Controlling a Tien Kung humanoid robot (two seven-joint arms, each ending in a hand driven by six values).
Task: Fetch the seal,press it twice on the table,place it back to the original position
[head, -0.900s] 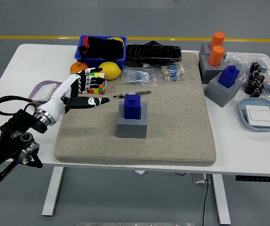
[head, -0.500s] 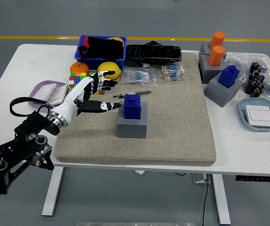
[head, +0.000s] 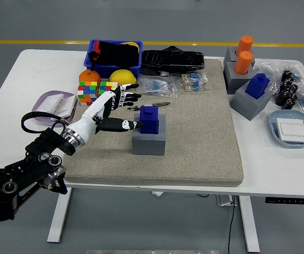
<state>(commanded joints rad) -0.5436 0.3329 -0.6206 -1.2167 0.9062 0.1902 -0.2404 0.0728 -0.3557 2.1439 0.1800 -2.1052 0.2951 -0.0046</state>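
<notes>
Nearest the camera, the left hand (head: pixel 111 110) reaches in with fingers spread and empty, thumb tip just at the blue seal (head: pixel 149 119), which sits upright on its grey base (head: pixel 149 141) mid-mat. Best to centre the fingers around its block (not the base) before closing

The white surface (head: pixel 14 79) is covered in the middle by a beige mat (head: pixel 205 132). A blue bin (head: pixel 115 67), a purple plate (head: pixel 48 100) and a blue dish (head: pixel 292 129) are placed directly on it.

Blue seal (head: pixel 149 119) upright on grey block (head: pixel 149 140)
</notes>
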